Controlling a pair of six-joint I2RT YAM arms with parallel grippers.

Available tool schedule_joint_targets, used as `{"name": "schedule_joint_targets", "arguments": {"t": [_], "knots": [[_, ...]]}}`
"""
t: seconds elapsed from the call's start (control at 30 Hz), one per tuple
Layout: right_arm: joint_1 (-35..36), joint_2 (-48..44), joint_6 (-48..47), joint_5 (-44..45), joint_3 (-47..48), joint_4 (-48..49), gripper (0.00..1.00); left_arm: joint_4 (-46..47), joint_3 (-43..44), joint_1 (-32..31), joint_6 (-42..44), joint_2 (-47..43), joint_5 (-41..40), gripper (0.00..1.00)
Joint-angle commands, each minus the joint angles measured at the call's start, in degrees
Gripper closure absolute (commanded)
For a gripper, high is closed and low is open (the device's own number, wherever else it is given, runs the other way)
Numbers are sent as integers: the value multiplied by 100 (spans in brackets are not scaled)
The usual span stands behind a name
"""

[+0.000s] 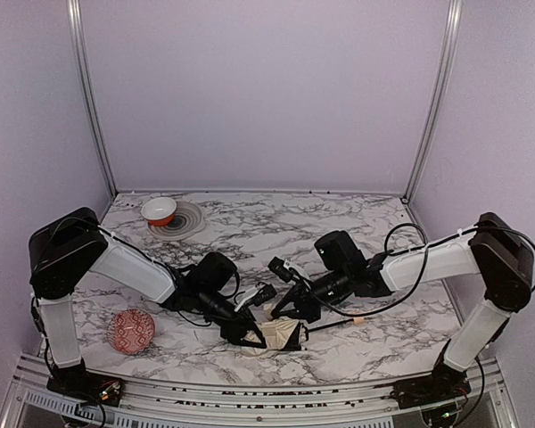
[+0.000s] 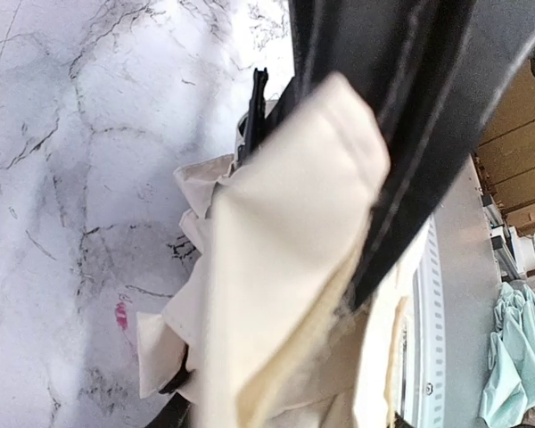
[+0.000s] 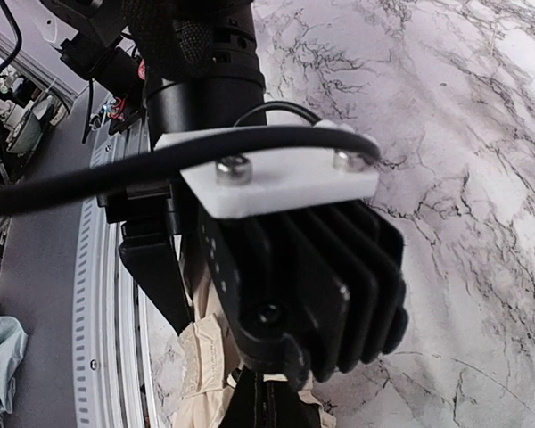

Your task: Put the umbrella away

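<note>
The umbrella (image 1: 283, 335) lies near the table's front edge as a bunched cream-beige bundle. Its thin black shaft runs right to a small pale handle (image 1: 359, 319). My left gripper (image 1: 250, 332) is at the bundle's left end. The cream fabric (image 2: 276, 267) fills much of the left wrist view and hides the fingers, but the gripper is part open at the cloth. A black gripper part crosses the fabric. My right gripper (image 1: 290, 314) is on the bundle from above right. Its shut black fingers show at the bottom of its view, beside cream fabric (image 3: 201, 374).
A red patterned bowl (image 1: 131, 331) lies at the front left. A red and white bowl (image 1: 159, 210) stands on a ribbed grey disc (image 1: 189, 223) at the back left. The left arm's wrist housing (image 3: 303, 285) is close in front of the right wrist camera. The metal front rail (image 2: 428, 357) is just beside the umbrella.
</note>
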Motion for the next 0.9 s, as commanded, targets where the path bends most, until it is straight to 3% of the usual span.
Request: {"name": "schedule_joint_targets", "arguments": {"t": [0.0,0.17,0.3,0.47,0.67,0.87], "knots": [[342,124,-140,-321,114,-101,100,416,9,239,-43,197,-1245,55],[369,27,-213,-174,131,-100,100,465,10,240,-143,272,-1162,61],[525,-190,-343,47,142,105,100,513,161,240,-152,394,-558,100],[1027,-796,-886,801,61,564,100,509,238,239,-219,624,27,100],[1187,-1788,-1371,1037,-848,1716,100,332,203,256,-241,788,162,100],[1273,-2227,-1927,806,-737,1254,100,-70,319,283,-62,922,-14,100]]}}
